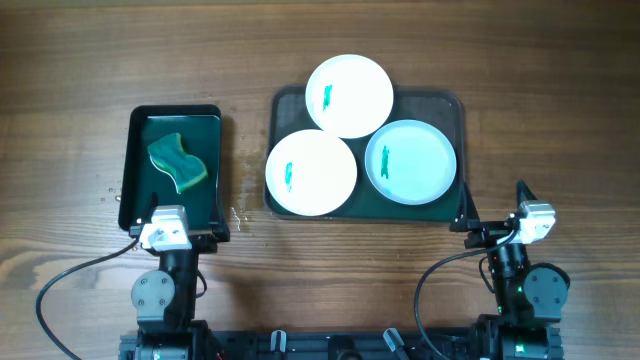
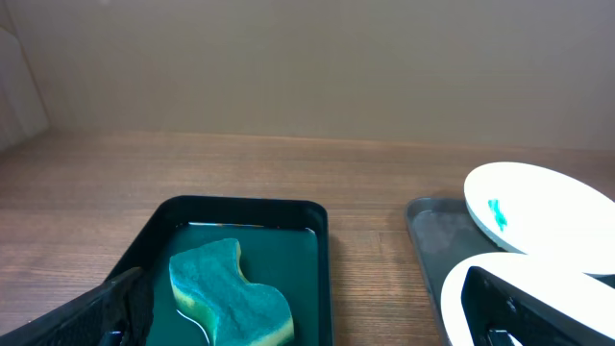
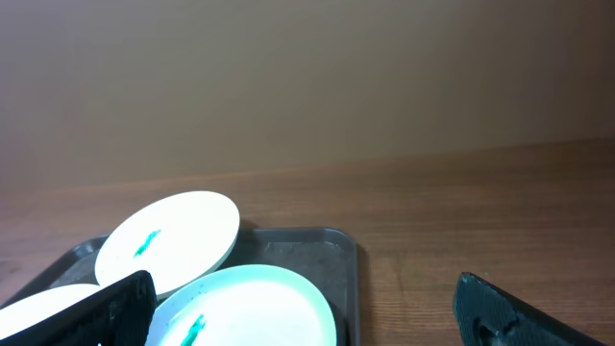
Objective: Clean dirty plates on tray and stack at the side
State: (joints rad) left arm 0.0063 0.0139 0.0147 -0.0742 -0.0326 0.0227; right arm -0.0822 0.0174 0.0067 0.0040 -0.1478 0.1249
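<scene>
Nothing is started, by my reading: all three plates are dirty and none is stacked at the side. The left gripper (image 1: 178, 236) hangs spread wide and empty at the near end of the black tray (image 1: 127, 170), with the sponge (image 1: 177, 163) just ahead of it. Ahead and to its right sits the dark grey tray (image 1: 440, 105) with the front plate (image 1: 311, 173), the rear plate (image 1: 349, 95) and the right plate (image 1: 410, 161), each with a teal smear. The right gripper (image 1: 493, 208) is also released and holds nothing, with the plates ahead and to its left. The next move is likely the left arm's: reach forward and down, then close across the sponge's narrow waist without catching the tray rim. Only the overhead view shows all three plates and smears together, and the rear plate overlapping its neighbours and jutting past the far rim. The left wrist view adds the sponge's yellow lower layer and a wet sheen around it. The right wrist view suggests the rear plate sits tilted.
</scene>
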